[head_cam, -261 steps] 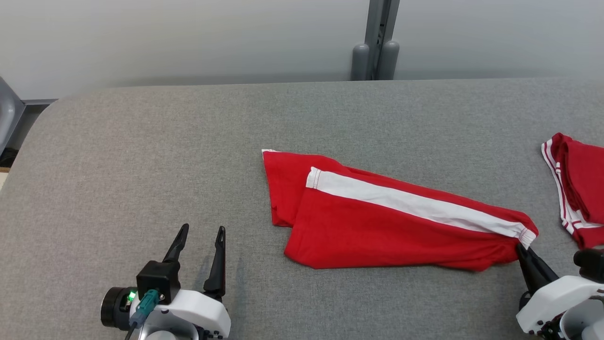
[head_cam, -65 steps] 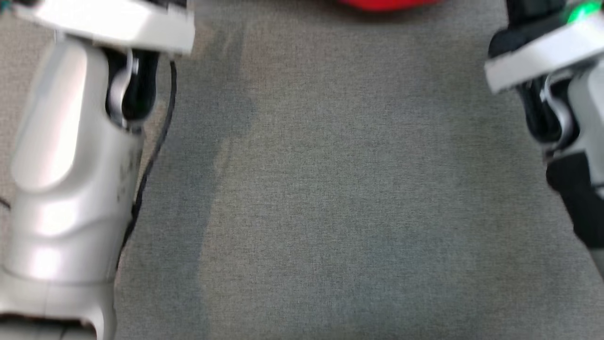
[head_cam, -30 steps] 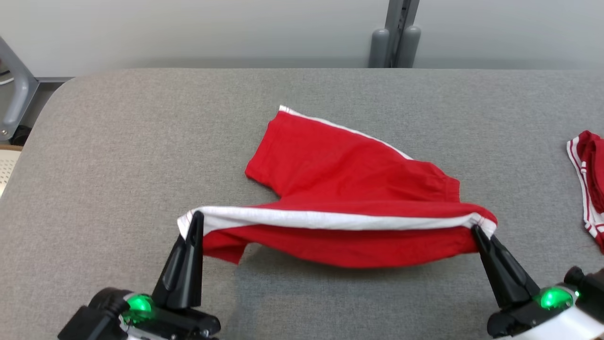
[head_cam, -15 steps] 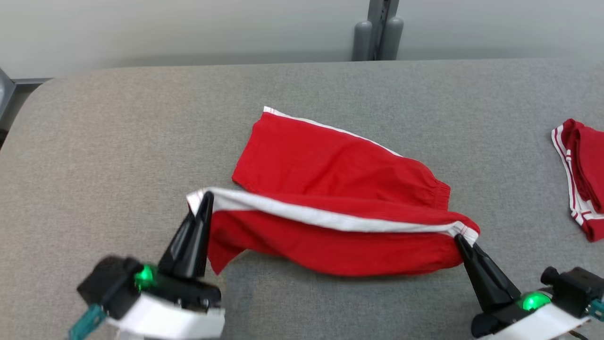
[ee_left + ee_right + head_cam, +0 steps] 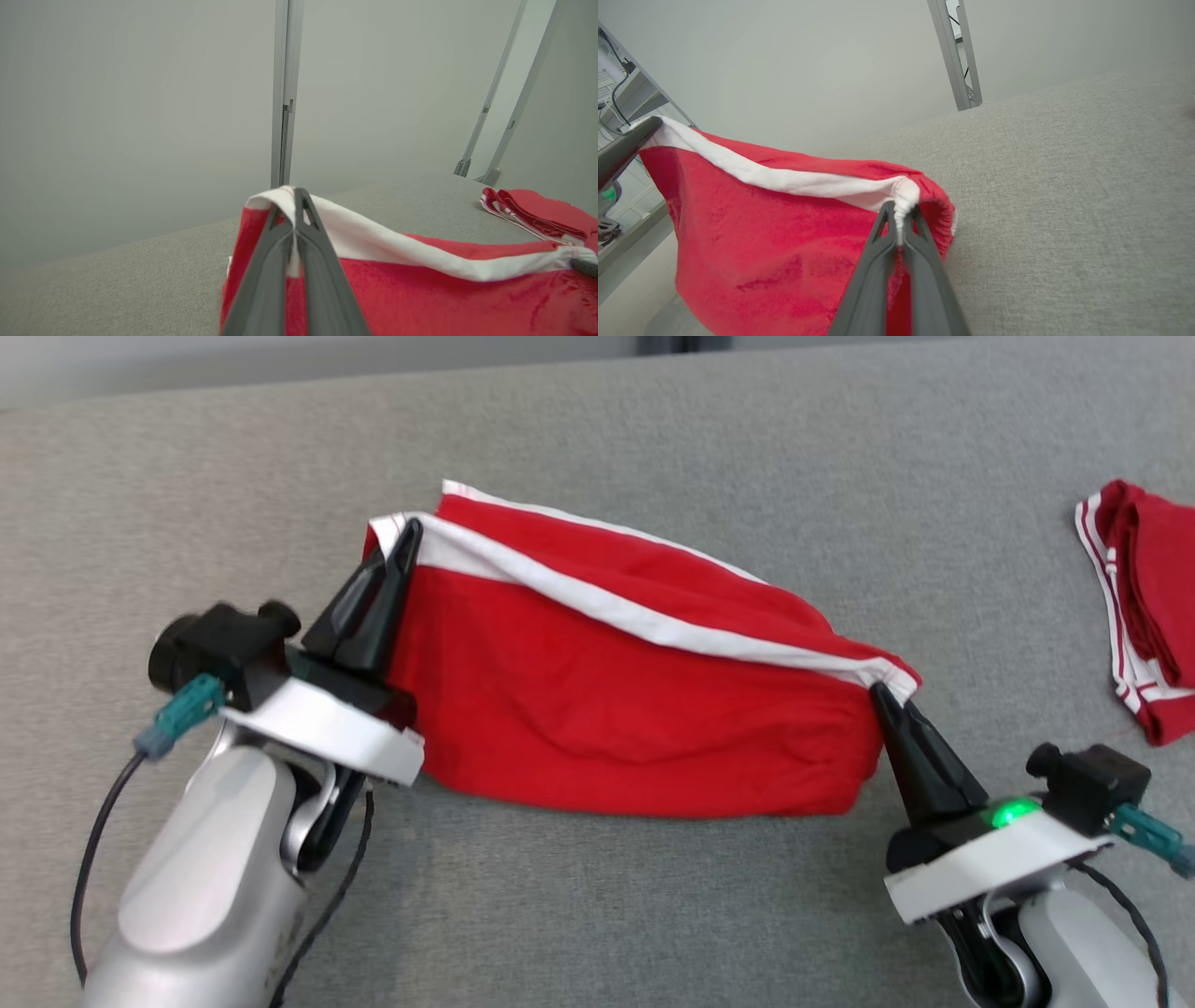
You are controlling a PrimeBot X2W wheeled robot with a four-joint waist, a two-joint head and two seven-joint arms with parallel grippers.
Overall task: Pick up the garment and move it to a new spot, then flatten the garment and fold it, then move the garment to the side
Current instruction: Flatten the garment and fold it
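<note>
The garment [image 5: 597, 700] is a pair of red shorts with a white side stripe, held up above the grey table [image 5: 653, 420] and hanging down like a curtain between my two grippers. My left gripper [image 5: 408, 534] is shut on the stripe's left end, and the left wrist view has its fingers [image 5: 296, 205] pinching the white hem of the garment [image 5: 420, 298]. My right gripper [image 5: 878, 693] is shut on the stripe's right end. From the right wrist, the right gripper [image 5: 899, 210] clamps the gathered white corner of the garment [image 5: 775, 261].
A second red garment with white stripes [image 5: 1144, 607] lies folded at the table's right edge, also in the left wrist view as a red pile [image 5: 537, 214]. Grey table surface stretches in front of and to the left of the hanging shorts. A metal post [image 5: 282, 93] stands behind the table.
Both grippers have lifted the striped edge up and carried it toward the far side, so the near half now hangs over the far half. The head camera has tilted down.
</note>
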